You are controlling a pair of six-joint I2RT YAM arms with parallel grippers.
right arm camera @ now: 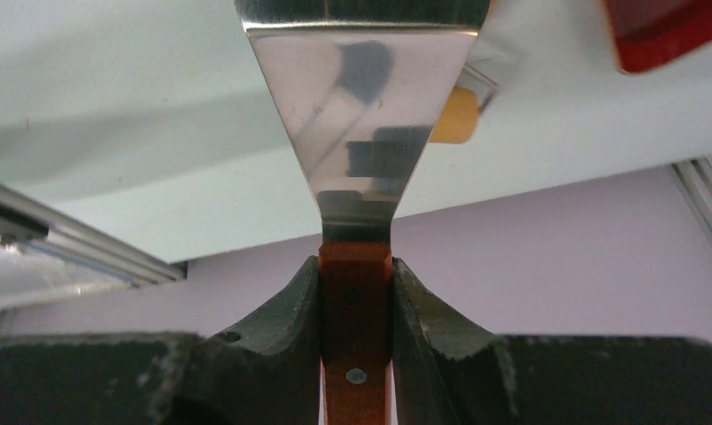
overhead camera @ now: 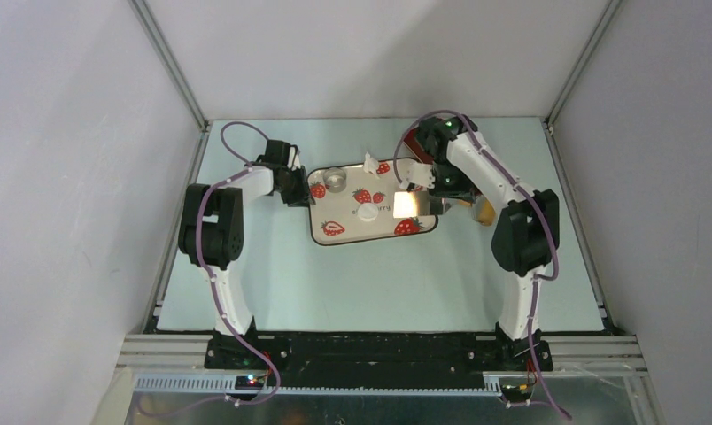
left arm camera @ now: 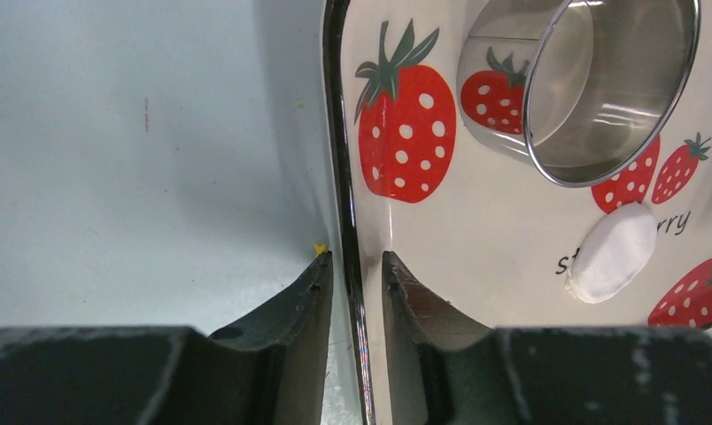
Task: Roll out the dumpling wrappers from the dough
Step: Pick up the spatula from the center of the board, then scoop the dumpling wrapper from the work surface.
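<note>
- Top external view: the dough (overhead camera: 367, 212), a small white lump, lies near the middle of the strawberry tray (overhead camera: 370, 233), near and right of the silvery cup (overhead camera: 336, 180).
- Your left gripper (left arm camera: 357, 266) is closing on the tray's left rim.
- Your right gripper (right arm camera: 355, 266) clamps the wooden handle of a scraper (right arm camera: 361, 97), its blade over the tray's right side.

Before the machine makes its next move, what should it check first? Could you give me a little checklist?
1. The left pincer closed on the rim of the tray: not yet, it is still closing.
2. The right pincer gripping the handle of the spatula: ok.
3. The dough lying on the tray, uncovered: ok.
4. Spatula blade over the dough: not ok, it hangs beside it.
5. Blade's height above the tray: cannot tell.
6. The silvery cup apart from the dough: ok.
</note>
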